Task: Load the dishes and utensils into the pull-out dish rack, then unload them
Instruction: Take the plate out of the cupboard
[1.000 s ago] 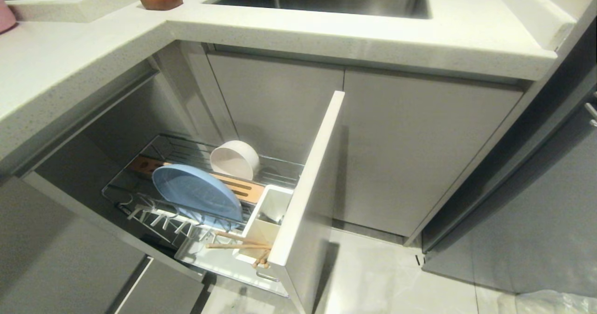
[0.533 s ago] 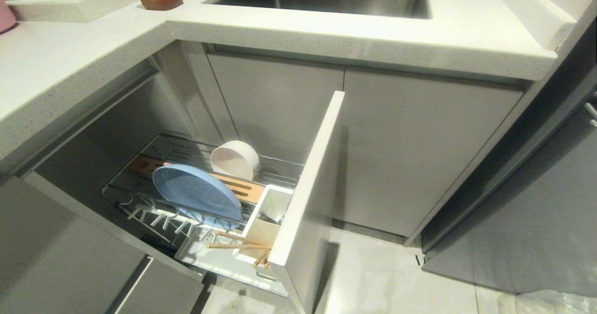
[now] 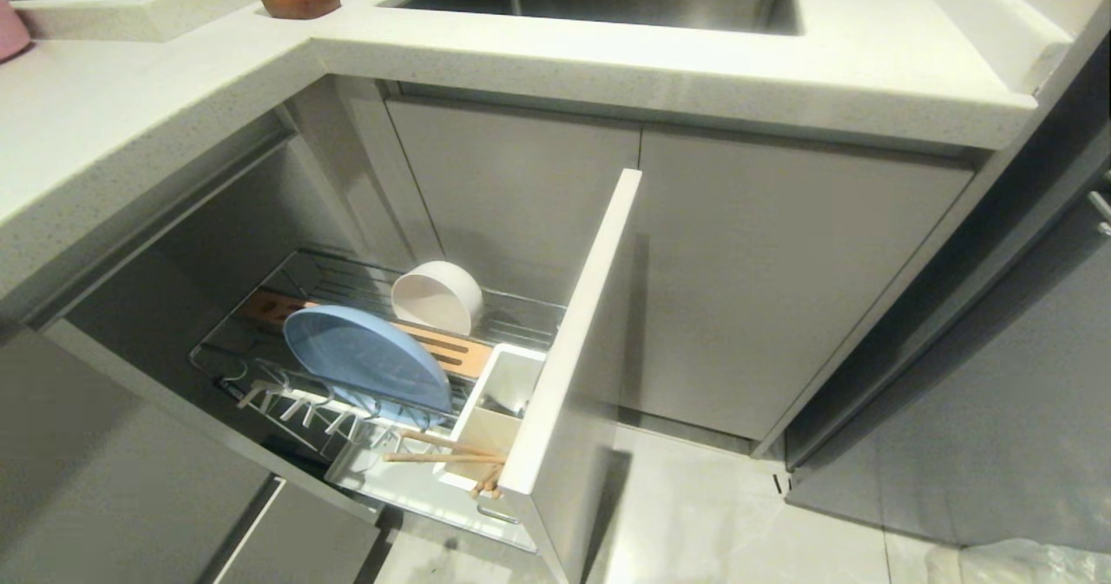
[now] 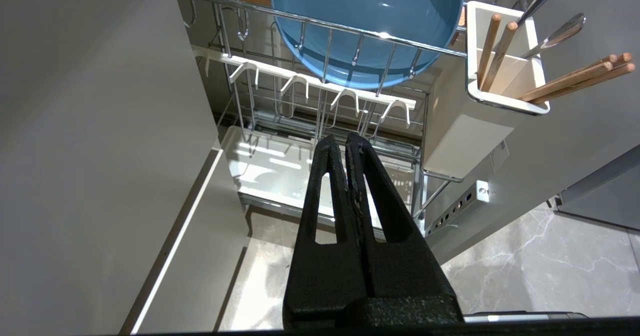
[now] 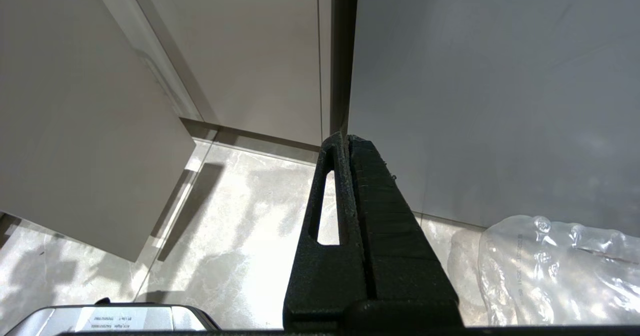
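**Observer:** Where are we with the rack?

**Operator:** From my head camera, the pull-out dish rack stands drawn out of the cabinet under the tabletop, its pale front panel on the right. Everything looks loaded. The blue plate stands on edge between the prongs on the near side, and the cream bowl lies tipped on the far side, just beyond the wooden strip.

**Observer:** And the utensils?

**Operator:** In the white utensil box at the right end, against the front panel. My left wrist camera shows the chopsticks leaning out over its rim and the metal spoon standing in it. I count more than two wooden sticks there, so there may be an extra pair.

**Observer:** Your grippers?

**Operator:** Neither shows in the head view. The left gripper hangs low in front of the rack, jaws pressed together, holding nothing. The right gripper is off to the right, pointing at the floor beside a closed cabinet door, also clamped together and empty.

**Observer:** So what's left?

**Operator:** I judge the loading done. Unloading has not begun: all the pieces need to come out, and the left gripper must spread its jaws first.
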